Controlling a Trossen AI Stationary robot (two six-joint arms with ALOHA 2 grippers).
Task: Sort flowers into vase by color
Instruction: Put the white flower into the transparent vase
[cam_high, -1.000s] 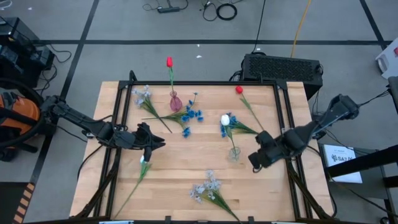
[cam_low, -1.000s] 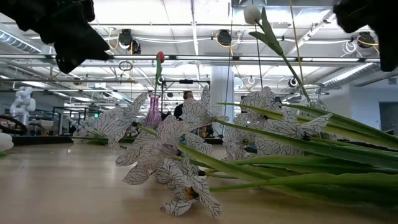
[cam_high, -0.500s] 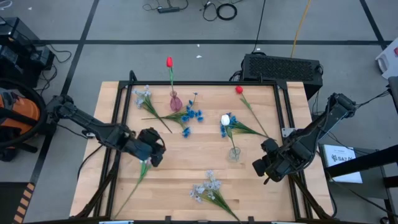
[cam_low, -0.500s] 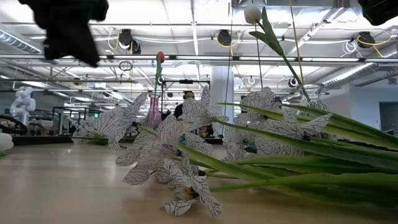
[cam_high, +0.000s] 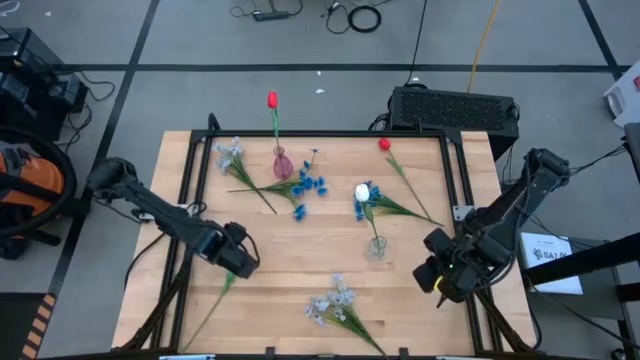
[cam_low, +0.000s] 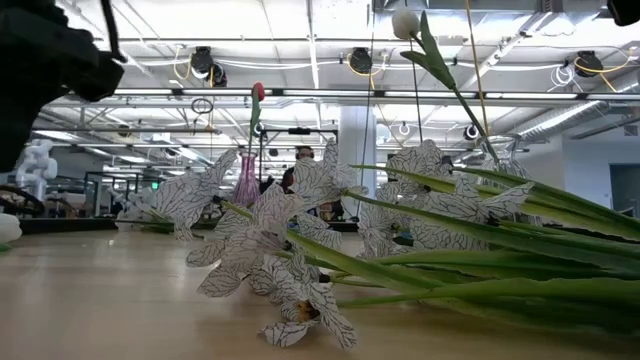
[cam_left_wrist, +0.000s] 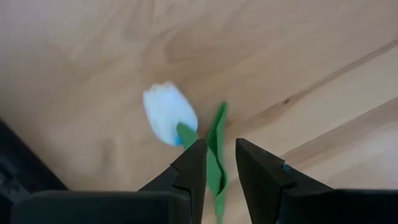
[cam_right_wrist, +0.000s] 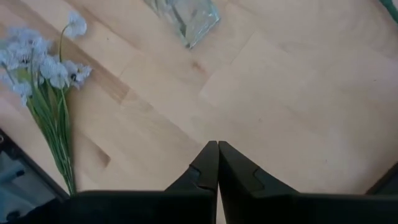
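Vs 1 s ago: left gripper (cam_high: 237, 257) has moved down the table toward the near-left, off its spot mid-left, and now sits right over the white tulip (cam_left_wrist: 169, 114) lying there. Its fingers (cam_left_wrist: 189, 171) have narrowed a bit and stand either side of the green stem/leaf just behind the bud; gap still shows, can't tell if they pinch it yet. Right gripper (cam_high: 447, 275) has pulled back toward the near-right edge, away from the clear vase (cam_high: 376, 246); its fingers (cam_right_wrist: 208, 163) are pressed together, holding nothing. Flowers and vases haven't shifted.

Count, from above:
- Red tulips: 2. One red tulip (cam_high: 272, 100) stands in the pink vase (cam_high: 283, 163) at the far side; other red tulip (cam_high: 384, 145) lies far-right on the wood.
- White tulips: 2. One under the left gripper, one (cam_high: 362, 192) up in the clear vase.
- Blue sprays: 2. One blue spray (cam_high: 309, 185) lies beside the pink vase, a smaller bit (cam_high: 359, 209) sits near the clear vase.
- Pale sprays: 2. One pale spray (cam_high: 230, 154) far-left, one (cam_high: 332, 300) near edge, mid.
- Vases: 2.
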